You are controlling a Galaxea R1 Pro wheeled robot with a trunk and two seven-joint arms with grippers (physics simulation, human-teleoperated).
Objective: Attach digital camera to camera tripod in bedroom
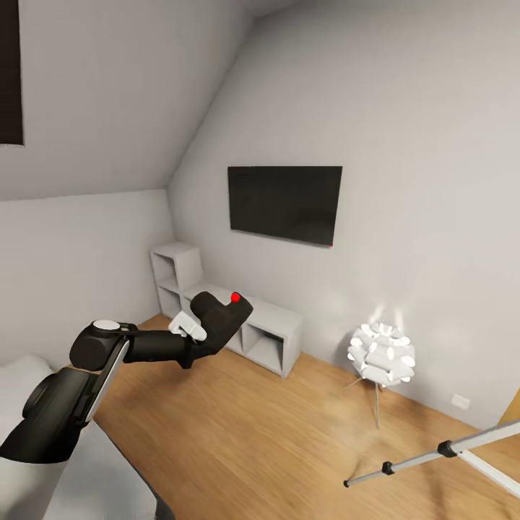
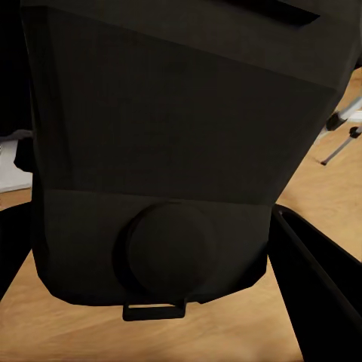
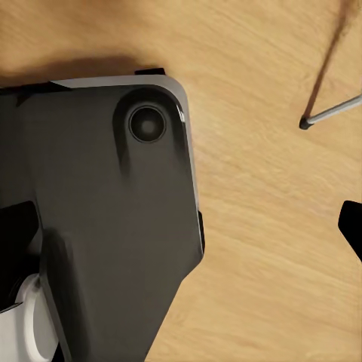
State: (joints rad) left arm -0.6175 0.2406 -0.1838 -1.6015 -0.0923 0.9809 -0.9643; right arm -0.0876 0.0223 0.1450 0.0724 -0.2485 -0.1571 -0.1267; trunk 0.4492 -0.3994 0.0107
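Observation:
In the head view my left gripper (image 1: 206, 328) is held up over the wood floor, shut on the digital camera (image 1: 225, 309), a black box with a red button on top. The left wrist view has the camera (image 2: 173, 151) close up with its round lens bump, and a dark finger (image 2: 320, 283) on either side of it. Two silver-grey legs of the camera tripod (image 1: 440, 453) with black joints cross the lower right of the head view; its head is out of view. My right gripper (image 3: 181, 234) looks down at the floor, fingers wide apart, open and empty.
A dark TV (image 1: 284, 204) hangs on the pale wall above low white cube shelves (image 1: 271, 328). A white flower-shaped floor lamp (image 1: 381, 354) stands right of them. The grey bed (image 1: 108, 469) is at the lower left. My own dark base (image 3: 98, 211) sits below the right wrist.

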